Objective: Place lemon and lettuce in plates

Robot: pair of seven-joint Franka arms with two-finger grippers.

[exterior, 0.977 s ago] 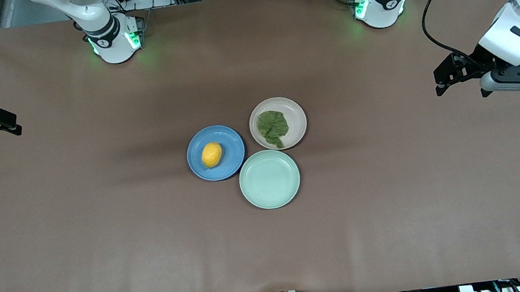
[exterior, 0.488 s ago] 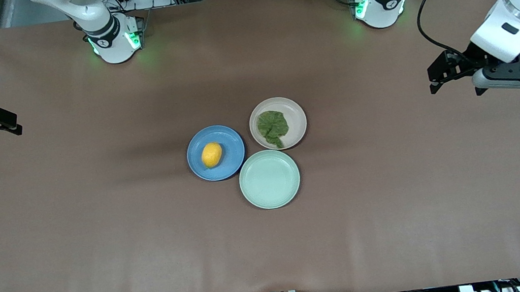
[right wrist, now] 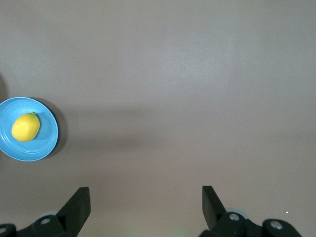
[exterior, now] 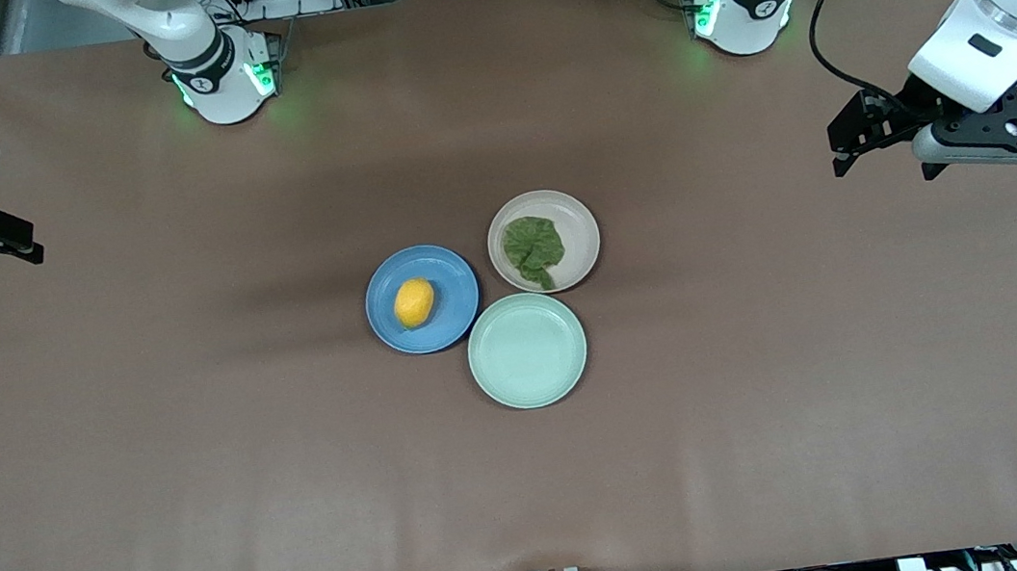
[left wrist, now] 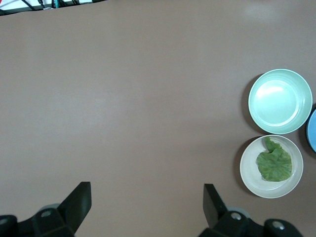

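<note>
Lemon (exterior: 414, 302) – one, on blue plate (exterior: 449, 278); lettuce (exterior: 533, 248) – one, on beige plate (exterior: 576, 219); both hands spread, empty.

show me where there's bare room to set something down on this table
Bare brown table lies all around the central cluster, widest nearer the front camera and toward both arms' ends. It is crowded only mid-table: the blue plate with the lemon, the beige plate with the lettuce and the empty mint-green plate sit close together.
</note>
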